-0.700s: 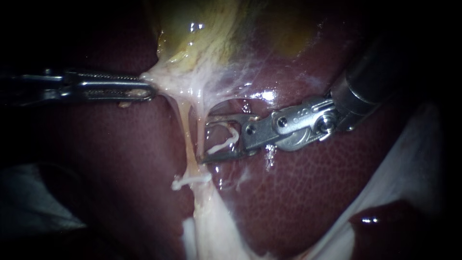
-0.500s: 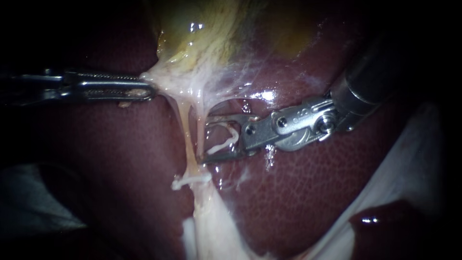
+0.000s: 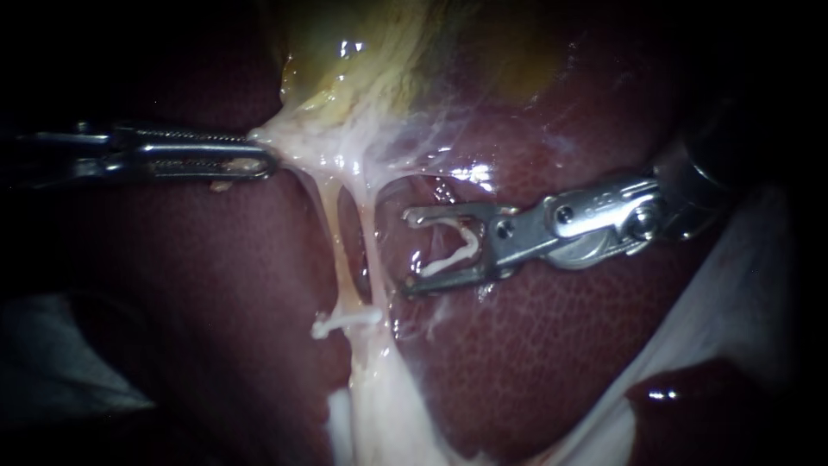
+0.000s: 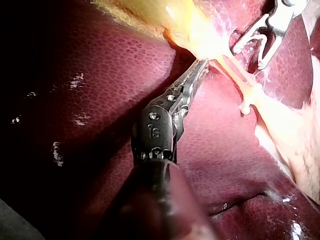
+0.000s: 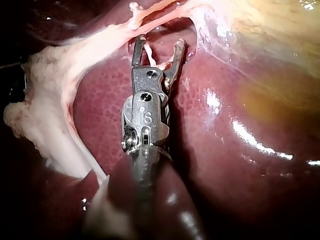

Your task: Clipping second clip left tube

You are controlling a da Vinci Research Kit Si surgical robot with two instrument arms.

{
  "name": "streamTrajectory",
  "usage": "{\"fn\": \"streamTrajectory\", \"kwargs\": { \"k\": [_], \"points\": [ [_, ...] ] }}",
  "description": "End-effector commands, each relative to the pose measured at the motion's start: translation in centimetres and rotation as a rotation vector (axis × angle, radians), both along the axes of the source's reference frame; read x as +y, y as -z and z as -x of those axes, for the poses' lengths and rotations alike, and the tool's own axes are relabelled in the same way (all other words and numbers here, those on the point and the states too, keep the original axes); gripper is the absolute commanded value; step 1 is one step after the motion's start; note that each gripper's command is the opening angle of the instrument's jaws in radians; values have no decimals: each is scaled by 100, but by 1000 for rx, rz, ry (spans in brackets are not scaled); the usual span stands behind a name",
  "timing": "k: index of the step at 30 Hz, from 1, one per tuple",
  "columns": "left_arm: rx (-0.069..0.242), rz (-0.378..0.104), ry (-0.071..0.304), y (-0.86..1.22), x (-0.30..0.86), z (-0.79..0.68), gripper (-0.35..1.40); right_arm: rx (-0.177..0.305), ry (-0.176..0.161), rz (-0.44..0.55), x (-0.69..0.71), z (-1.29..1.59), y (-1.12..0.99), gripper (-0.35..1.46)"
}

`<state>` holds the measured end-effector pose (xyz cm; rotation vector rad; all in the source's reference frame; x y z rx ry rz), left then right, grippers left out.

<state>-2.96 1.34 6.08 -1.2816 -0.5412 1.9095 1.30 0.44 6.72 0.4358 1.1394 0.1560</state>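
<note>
My left instrument (image 3: 259, 155) comes in from the left, its jaws shut on pale tissue at the gallbladder (image 3: 362, 69) neck, pulling it sideways; the same hold shows in the left wrist view (image 4: 200, 67). Two thin pale tubes hang from there: the left tube (image 3: 332, 233) and a second one (image 3: 369, 242) beside it. A white clip (image 3: 345, 321) sits across the left tube lower down. My right instrument (image 3: 407, 250) lies just right of the tubes, apart from them. Its jaws stand wide and hold a white clip (image 3: 453, 252) between them, as the right wrist view (image 5: 157, 47) shows too.
Dark red liver (image 3: 535, 345) lies under and around both instruments. White fatty tissue (image 3: 379, 406) widens below the clipped tube. Pale gauze (image 3: 733, 293) lies at the right edge.
My right instrument has drawn back to the right, so its jaw tips now stand clear of the tubes. The left instrument and its hold are unchanged.
</note>
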Motion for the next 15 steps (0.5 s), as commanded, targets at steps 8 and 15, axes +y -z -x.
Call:
{"fn": "streamTrajectory", "kwargs": {
  "k": [8, 15],
  "points": [
    [0, 0, 1, 0, 0, 0, -35, 50, 7, -130, -10, -5, 10, 48],
    [0, 0, 1, 0, 0, 0, -35, 97, -2, -280, -20, -25, 22, 48]
  ]
}}
